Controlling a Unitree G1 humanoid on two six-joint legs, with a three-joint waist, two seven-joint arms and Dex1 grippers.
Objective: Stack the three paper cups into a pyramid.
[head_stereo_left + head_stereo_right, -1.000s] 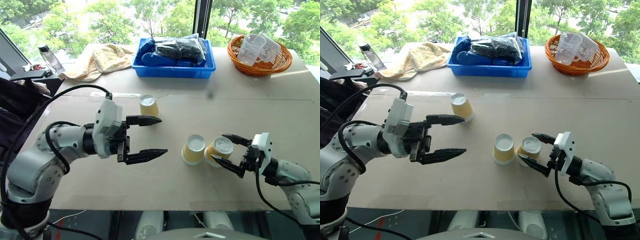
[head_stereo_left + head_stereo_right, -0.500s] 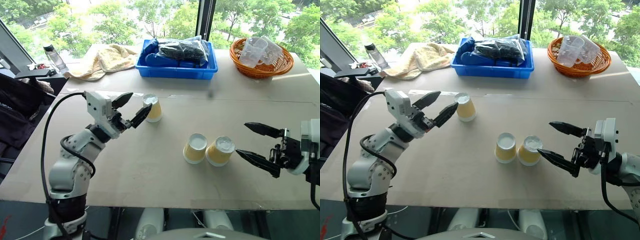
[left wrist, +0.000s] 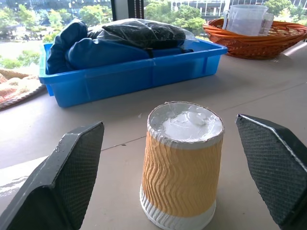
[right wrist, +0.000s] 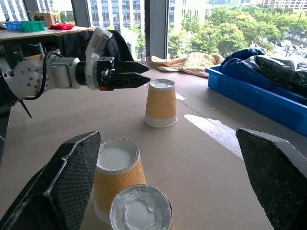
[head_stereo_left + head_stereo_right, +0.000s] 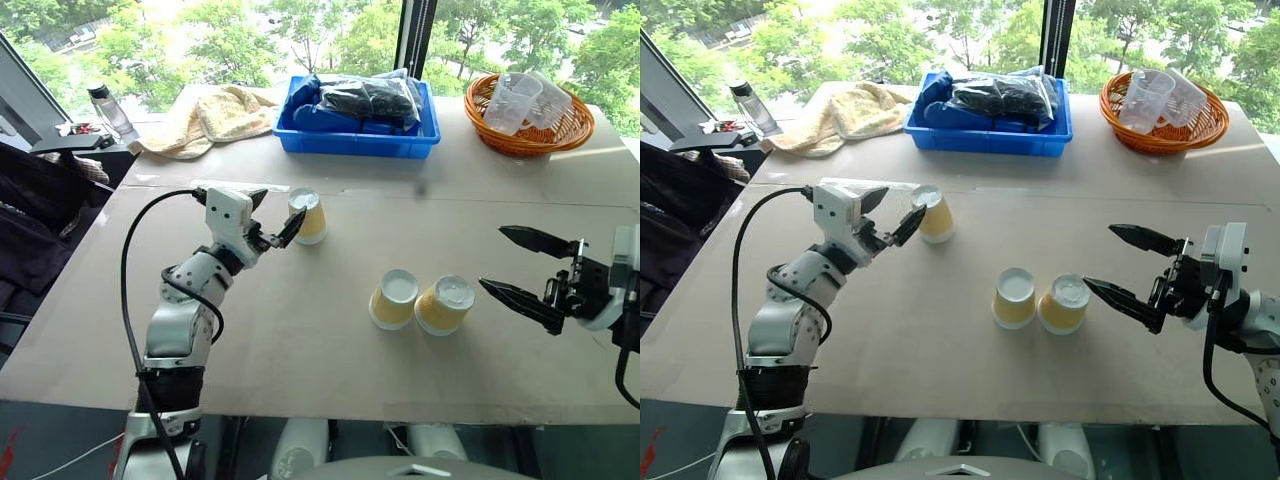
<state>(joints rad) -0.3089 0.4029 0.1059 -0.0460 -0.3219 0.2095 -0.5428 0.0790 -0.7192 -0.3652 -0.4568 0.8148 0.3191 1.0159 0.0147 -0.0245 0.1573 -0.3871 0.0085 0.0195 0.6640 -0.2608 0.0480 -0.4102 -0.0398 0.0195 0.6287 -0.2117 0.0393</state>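
Left wrist view is showing one paper cup [image 3: 181, 163] sitting upside down on the table, its tan side ribbed in wavy ridges, with a white band at the rim and a white, slightly crumpled bottom facing up. Three such tapered cups are sitting on the wide brown tabletop [image 5: 300, 340]: this far cup [image 5: 307, 215] is standing alone toward the robot's left, and the other two, a left cup [image 5: 394, 299] and a right cup [image 5: 444, 305], are sitting inverted and touching side by side nearer the front, well apart from the first; none is resting on another. The left gripper [image 5: 272, 216] is reaching level toward the far cup, its two black, cross-hatched fingers [image 3: 72, 177] spread wide with the cup sitting between them, and no finger is touching it. The right gripper [image 5: 522, 268] is hovering just to the right of the pair, its pointed fingers also gaping wide and holding nothing. Along the far edge of the table, one blue plastic tray [image 5: 358, 140] is holding dark blue cloth and a clear bag of something black, one woven orange basket [image 5: 528, 130] is holding clear plastic cups, and one rumpled cream towel [image 5: 205, 118] is lying to the left.
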